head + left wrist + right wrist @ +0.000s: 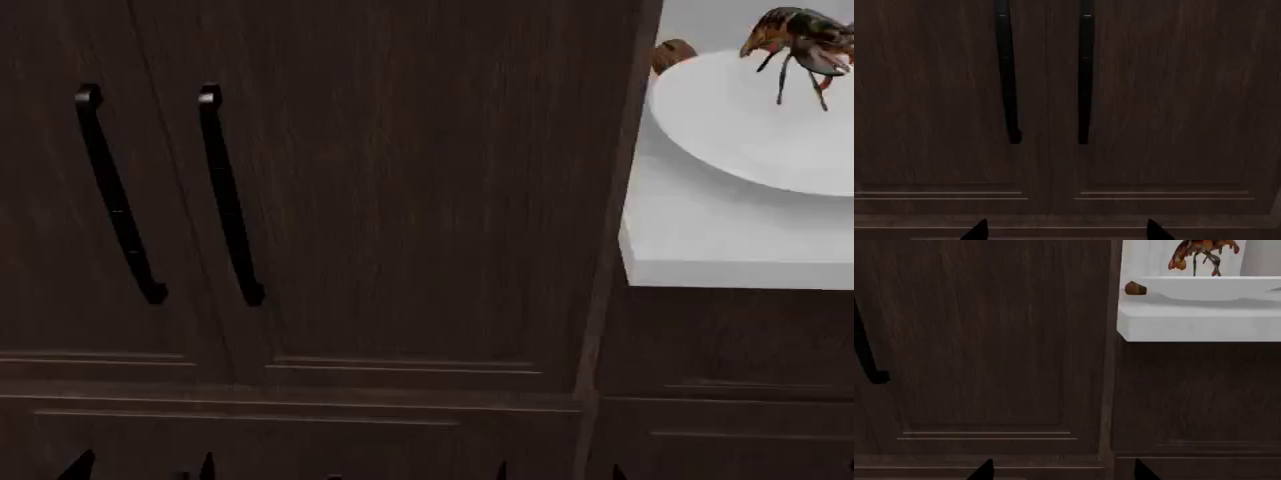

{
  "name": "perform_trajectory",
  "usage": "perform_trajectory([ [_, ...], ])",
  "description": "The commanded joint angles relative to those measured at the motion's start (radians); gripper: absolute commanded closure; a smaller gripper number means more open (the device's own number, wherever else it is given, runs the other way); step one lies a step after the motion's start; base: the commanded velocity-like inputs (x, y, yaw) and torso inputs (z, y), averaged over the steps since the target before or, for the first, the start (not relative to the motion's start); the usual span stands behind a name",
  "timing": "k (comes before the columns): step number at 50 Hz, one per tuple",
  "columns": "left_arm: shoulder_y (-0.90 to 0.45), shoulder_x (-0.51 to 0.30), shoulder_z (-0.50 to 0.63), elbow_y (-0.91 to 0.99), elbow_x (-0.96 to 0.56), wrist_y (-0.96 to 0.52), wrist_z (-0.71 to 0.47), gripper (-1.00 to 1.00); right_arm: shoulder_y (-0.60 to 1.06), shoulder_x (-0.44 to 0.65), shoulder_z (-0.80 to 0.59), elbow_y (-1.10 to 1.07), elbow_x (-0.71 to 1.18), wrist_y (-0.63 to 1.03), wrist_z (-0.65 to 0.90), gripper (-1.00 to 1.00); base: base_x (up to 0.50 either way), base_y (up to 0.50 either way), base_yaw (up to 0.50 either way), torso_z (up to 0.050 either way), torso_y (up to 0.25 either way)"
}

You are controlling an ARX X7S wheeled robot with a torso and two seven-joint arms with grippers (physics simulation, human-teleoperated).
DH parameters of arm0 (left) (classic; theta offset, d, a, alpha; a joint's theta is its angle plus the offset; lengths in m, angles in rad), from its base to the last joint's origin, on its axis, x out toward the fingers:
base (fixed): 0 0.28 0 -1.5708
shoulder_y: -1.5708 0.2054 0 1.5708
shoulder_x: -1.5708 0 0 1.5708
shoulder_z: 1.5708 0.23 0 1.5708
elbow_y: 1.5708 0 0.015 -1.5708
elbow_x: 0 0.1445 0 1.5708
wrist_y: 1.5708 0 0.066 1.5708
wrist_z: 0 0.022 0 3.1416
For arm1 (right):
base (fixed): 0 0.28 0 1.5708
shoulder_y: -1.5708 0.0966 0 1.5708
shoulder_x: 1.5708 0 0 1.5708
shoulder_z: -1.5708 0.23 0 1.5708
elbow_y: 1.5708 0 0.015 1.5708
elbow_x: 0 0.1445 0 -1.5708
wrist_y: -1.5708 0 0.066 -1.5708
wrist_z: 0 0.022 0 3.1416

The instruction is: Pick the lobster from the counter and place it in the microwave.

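Nearest, my left gripper (1064, 231) and right gripper (1062, 470) show only black fingertips, spread apart, empty. Two black bar handles (118, 195) front dark wooden cabinet doors (400, 200). Far right, one dark red-clawed lobster (803, 45) stands on one round white plate (747, 130) on white stone counter (694, 250); one brown walnut (1135, 288) beside it.

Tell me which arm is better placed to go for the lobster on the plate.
Right, probably. The lobster sits on the white plate at the head view's far right; the left gripper faces only cabinet doors.
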Motion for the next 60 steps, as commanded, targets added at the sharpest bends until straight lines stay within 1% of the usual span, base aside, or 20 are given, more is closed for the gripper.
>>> perform_trajectory([
  [1, -0.004, -0.007, 0.007, -0.015, -0.008, 0.011, -0.007, -1.0, 0.001, 0.014, -0.017, 0.007, 0.014, -0.007, 0.017, -1.0, 0.0, 0.0, 0.0, 0.0, 0.0],
  [2, 0.036, -0.015, 0.032, 0.038, -0.008, 0.025, -0.001, -1.0, -0.008, 0.02, -0.04, -0.004, -0.002, 0.019, 0.023, -1.0, 0.0, 0.0, 0.0, 0.0, 0.0],
  [14, 0.038, -0.051, 0.081, 0.036, -0.028, 0.027, -0.043, -1.0, -0.001, 0.05, -0.082, 0.0, 0.026, 0.025, 0.056, -1.0, 0.0, 0.0, 0.0, 0.0, 0.0],
  [42, 0.038, -0.051, 0.081, 0.036, -0.028, 0.027, -0.043, -1.0, -0.001, 0.05, -0.082, 0.0, 0.026, 0.025, 0.056, -1.0, 0.0, 0.0, 0.0, 0.0, 0.0],
  [43, 0.052, -0.059, 0.092, 0.032, -0.031, 0.139, -0.047, -1.0, -0.038, 0.097, -0.141, 0.008, 0.061, -0.052, 0.113, -1.0, 0.0, 0.0, 0.0, 0.0, 0.0],
  [44, 0.033, -0.063, 0.102, 0.029, -0.016, 0.006, -0.052, -1.0, 0.007, 0.099, -0.142, 0.007, 0.077, 0.017, 0.112, -1.0, 0.0, 0.0, 0.0, 0.0, 0.0],
  [48, 0.03, -0.07, 0.11, 0.019, -0.024, 0.03, -0.051, -1.0, 0.006, 0.104, -0.147, 0.001, 0.08, 0.017, 0.118, -1.0, 0.0, 0.0, 0.0, 0.0, 0.0],
  [49, 0.025, -0.069, 0.105, 0.032, -0.041, -0.044, -0.052, -1.0, 0.005, 0.105, -0.148, -0.007, 0.081, 0.021, 0.12, -1.0, 0.0, 0.0, 0.0, 0.0, 0.0],
  [50, 0.035, -0.071, 0.103, 0.041, -0.072, -0.012, -0.03, -1.0, 0.002, 0.107, -0.148, -0.016, 0.081, 0.025, 0.123, -1.0, 0.0, 0.0, 0.0, 0.026, 0.0],
  [51, 0.031, -0.073, 0.108, 0.039, -0.054, -0.027, -0.045, -1.0, 0.0, 0.109, -0.148, -0.018, 0.082, 0.024, 0.125, -1.0, 0.0, 0.0, 0.0, 0.05, 0.0],
  [60, 0.011, -0.093, 0.106, 0.129, -0.086, -0.103, -0.052, -1.0, -0.007, 0.133, -0.135, -0.06, 0.085, 0.009, 0.146, -1.0, 0.0, 0.0, 0.0, 0.05, 0.0],
])
